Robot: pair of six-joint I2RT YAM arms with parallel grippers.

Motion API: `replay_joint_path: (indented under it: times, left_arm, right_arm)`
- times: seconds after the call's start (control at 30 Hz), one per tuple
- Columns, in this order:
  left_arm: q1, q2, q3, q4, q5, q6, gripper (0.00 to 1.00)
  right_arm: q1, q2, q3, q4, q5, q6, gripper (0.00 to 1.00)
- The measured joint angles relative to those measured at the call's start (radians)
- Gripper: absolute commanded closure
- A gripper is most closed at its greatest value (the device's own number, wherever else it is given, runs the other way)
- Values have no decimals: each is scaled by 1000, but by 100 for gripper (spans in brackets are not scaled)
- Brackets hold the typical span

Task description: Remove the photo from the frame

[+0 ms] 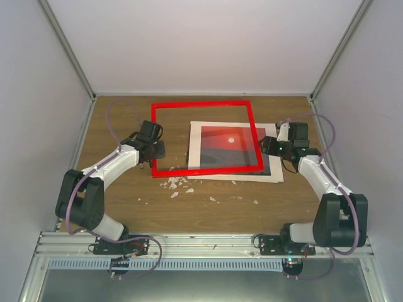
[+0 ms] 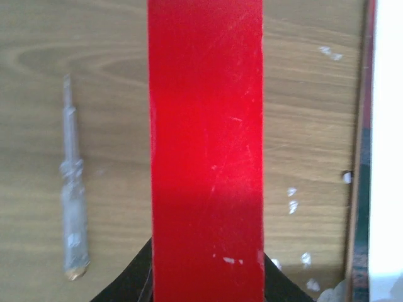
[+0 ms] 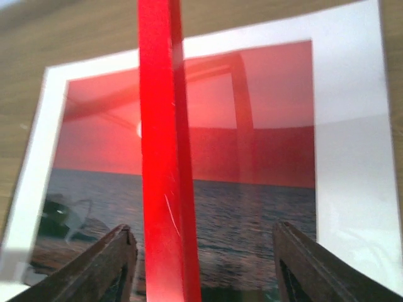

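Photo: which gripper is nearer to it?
Right. The right gripper hangs over the right edge of the photo; the left gripper is at the left bar of the frame, off the photo.

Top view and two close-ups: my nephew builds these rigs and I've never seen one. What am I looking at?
Two robot arms stand at the near edge of a table. The wide picture looks down from above; each close-up comes from a camera on one arm's wrist. The left claw seems to grip the red frame by its left side. The right claw is open, the frame's right bar between its fingers. Partly under the frame lies a sunset photo in a white border. White scraps dot the table, and a clear screwdriver-like tool lies beside the frame.
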Motion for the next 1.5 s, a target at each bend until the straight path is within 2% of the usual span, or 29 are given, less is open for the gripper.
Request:
replay_joint_path:
  times: [0.17,0.43,0.83,1.0,1.17,1.5]
  left_arm:
    - [69,-146,-129,-7,4,-90,100]
    - [187,-344,-251,-109,-72,-342,100]
    - [266,-351,-324,-360,-166,-749,100]
    - [286,-393,-417,-370,-176,-897,99]
    - [293,-417,-459,-359,-173,-1003,92]
    - [298,-346,-471,-304,-172,-1107,81]
  right_arm:
    - [0,-62,0,22,-73,-6,31]
    - [23,-93,-4,40,-134,-12,30]
    - [24,-93,-31,57,-171,-12,30]
    - [24,-93,-37,65,-183,-12,30]
    - [24,-86,-38,75,-190,-12,30]
    - [24,-85,-49,77,-191,-12,29]
